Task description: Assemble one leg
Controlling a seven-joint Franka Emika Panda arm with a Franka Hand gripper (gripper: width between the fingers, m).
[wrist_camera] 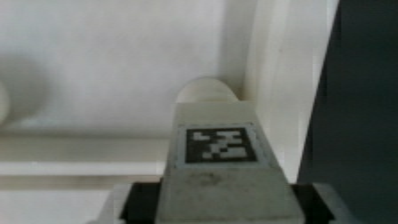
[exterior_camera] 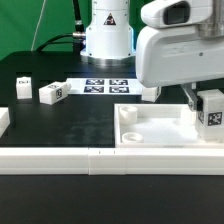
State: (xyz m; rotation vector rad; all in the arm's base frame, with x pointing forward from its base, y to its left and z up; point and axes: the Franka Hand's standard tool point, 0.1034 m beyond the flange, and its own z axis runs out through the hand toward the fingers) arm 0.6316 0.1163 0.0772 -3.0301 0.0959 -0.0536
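My gripper (exterior_camera: pixel 206 103) is shut on a leg (exterior_camera: pixel 212 112), a chunky white block with a black-and-white tag on its face. It holds the leg upright at the near right corner of the large white tray-like piece (exterior_camera: pixel 160 127). In the wrist view the leg (wrist_camera: pixel 219 140) fills the space between the two dark fingers (wrist_camera: pixel 320 203), with the gripper (wrist_camera: pixel 222 205) closed round it and the tray's wall (wrist_camera: pixel 107 150) beneath. Whether the leg's lower end touches the tray is hidden. Two more legs (exterior_camera: pixel 52 93) (exterior_camera: pixel 25 86) lie on the black table at the exterior view's left.
A third white block (exterior_camera: pixel 3 120) sits at the left edge. The marker board (exterior_camera: pixel 105 86) lies before the robot's base (exterior_camera: pixel 106 35). A white rail (exterior_camera: pixel 60 160) runs along the front. Round sockets (exterior_camera: pixel 128 113) show at the tray's left corners.
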